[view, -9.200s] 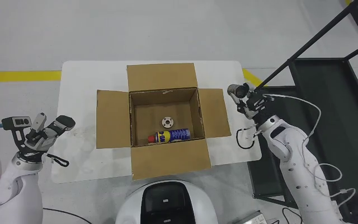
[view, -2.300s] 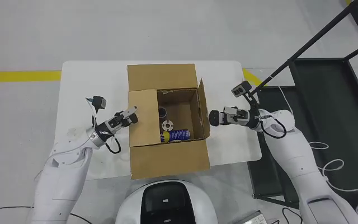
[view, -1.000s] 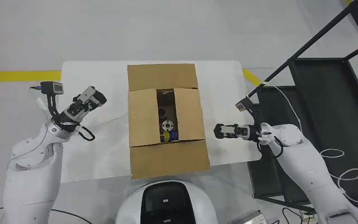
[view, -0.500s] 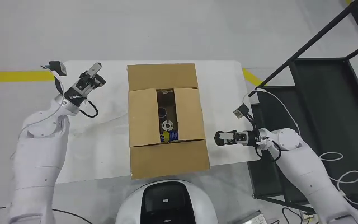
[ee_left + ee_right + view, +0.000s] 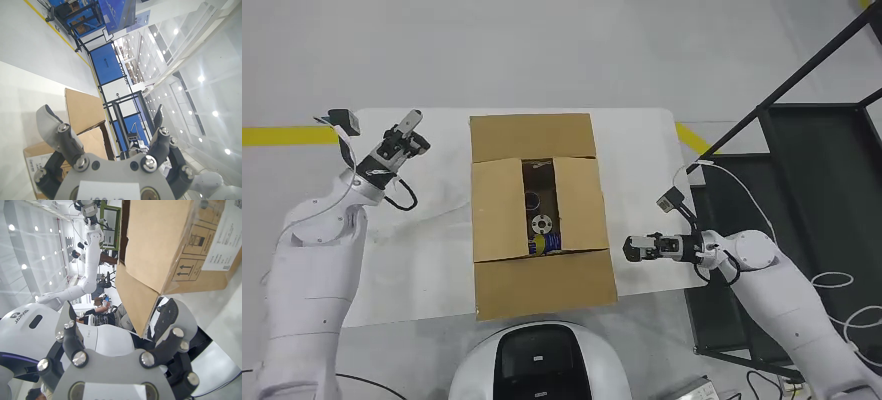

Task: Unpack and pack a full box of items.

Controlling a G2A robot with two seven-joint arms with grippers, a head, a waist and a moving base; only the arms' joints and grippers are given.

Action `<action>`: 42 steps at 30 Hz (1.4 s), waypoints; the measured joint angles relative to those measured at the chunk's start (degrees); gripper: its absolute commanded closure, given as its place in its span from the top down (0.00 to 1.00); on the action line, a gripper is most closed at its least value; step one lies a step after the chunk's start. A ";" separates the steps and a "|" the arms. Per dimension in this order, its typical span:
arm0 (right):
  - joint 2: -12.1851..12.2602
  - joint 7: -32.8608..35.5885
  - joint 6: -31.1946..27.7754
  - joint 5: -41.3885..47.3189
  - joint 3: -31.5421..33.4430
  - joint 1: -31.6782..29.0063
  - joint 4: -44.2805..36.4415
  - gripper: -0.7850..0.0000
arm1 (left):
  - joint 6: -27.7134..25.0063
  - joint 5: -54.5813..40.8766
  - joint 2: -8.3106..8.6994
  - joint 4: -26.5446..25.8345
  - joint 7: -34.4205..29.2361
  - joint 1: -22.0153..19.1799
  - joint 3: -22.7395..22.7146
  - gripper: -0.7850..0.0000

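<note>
Both side flaps (image 5: 579, 205) have folded over the box (image 5: 498, 210), leaving a slot where the can (image 5: 541, 243) shows, and both arms have backed off. Beside the box's far flap (image 5: 532, 137) sits the left gripper (image 5: 405, 137), fingers spread and empty. The right gripper (image 5: 634, 248), also spread and empty, is nearer the near flap (image 5: 547, 283), which probably folds next.

We're seeing glossy white arm shells (image 5: 312, 240) w/ thin black cables (image 5: 413, 200) at the wrists, plus left gripper (image 5: 103, 113) & right gripper (image 5: 119, 308) w/ grey plates (image 5: 113, 170), silver screws (image 5: 145, 357), dark finger pads (image 5: 167, 317).
</note>
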 measured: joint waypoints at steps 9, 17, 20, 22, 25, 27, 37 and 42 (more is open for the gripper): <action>-0.38 -1.55 1.27 -0.61 -1.40 -3.86 2.06 1.00 | -1.10 5.06 -3.69 19.79 9.66 -13.05 10.73 1.00; -1.35 -0.31 2.21 -2.59 -5.41 -3.33 2.08 1.00 | -2.58 6.80 -7.80 34.25 15.67 -21.29 18.13 1.00; -1.64 0.65 2.58 -2.35 -6.45 -3.06 1.22 1.00 | -2.12 5.86 -9.31 37.42 16.05 -22.91 19.81 1.00; -1.77 1.90 2.94 -1.49 -6.97 -3.03 0.52 1.00 | -2.38 4.43 -10.15 38.78 15.57 -23.71 20.38 1.00; -1.84 4.10 3.11 -0.62 -7.33 -2.94 -0.27 1.00 | -3.07 1.35 -11.46 40.60 14.13 -24.79 20.85 1.00; -1.85 5.31 3.49 -0.42 -7.47 -2.92 -0.86 1.00 | -3.17 -0.13 -12.21 41.90 13.06 -25.57 21.12 1.00; -2.13 11.84 4.79 8.32 -7.10 -2.41 -2.75 1.00 | -5.76 -5.49 -13.33 45.89 4.23 -27.74 19.99 1.00; -2.31 13.10 6.14 12.67 -6.46 -1.89 -3.50 1.00 | -7.31 -9.69 -12.77 46.39 -2.77 -27.70 17.80 1.00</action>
